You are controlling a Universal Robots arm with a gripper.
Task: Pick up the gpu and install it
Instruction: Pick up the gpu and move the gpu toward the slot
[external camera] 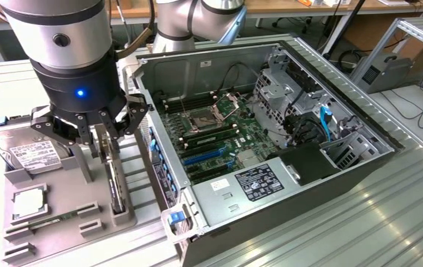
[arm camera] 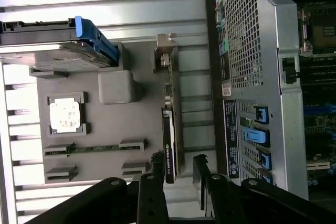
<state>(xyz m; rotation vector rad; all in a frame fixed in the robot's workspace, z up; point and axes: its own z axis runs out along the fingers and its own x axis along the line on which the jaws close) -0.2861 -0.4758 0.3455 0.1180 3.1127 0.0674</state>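
The gpu (external camera: 116, 192) stands on its long edge in a slot of the grey tray (external camera: 70, 236), a thin black card with a silvery metal edge. In the wrist view the gpu (arm camera: 172, 129) runs lengthwise away from the fingers. My gripper (external camera: 101, 146) hangs over the card's far end, its two black fingers straddling it. In the wrist view the gripper (arm camera: 176, 161) is open, one finger on each side of the card with a narrow gap showing at each. The card still rests in its slot.
On the same tray are a silver hard drive with blue rails (external camera: 29, 153), a square processor (external camera: 29, 203) and a green memory stick (external camera: 55, 218). The open computer case (external camera: 308, 111) lies close on the exterior view's right, its motherboard (external camera: 211, 133) exposed with blue slots.
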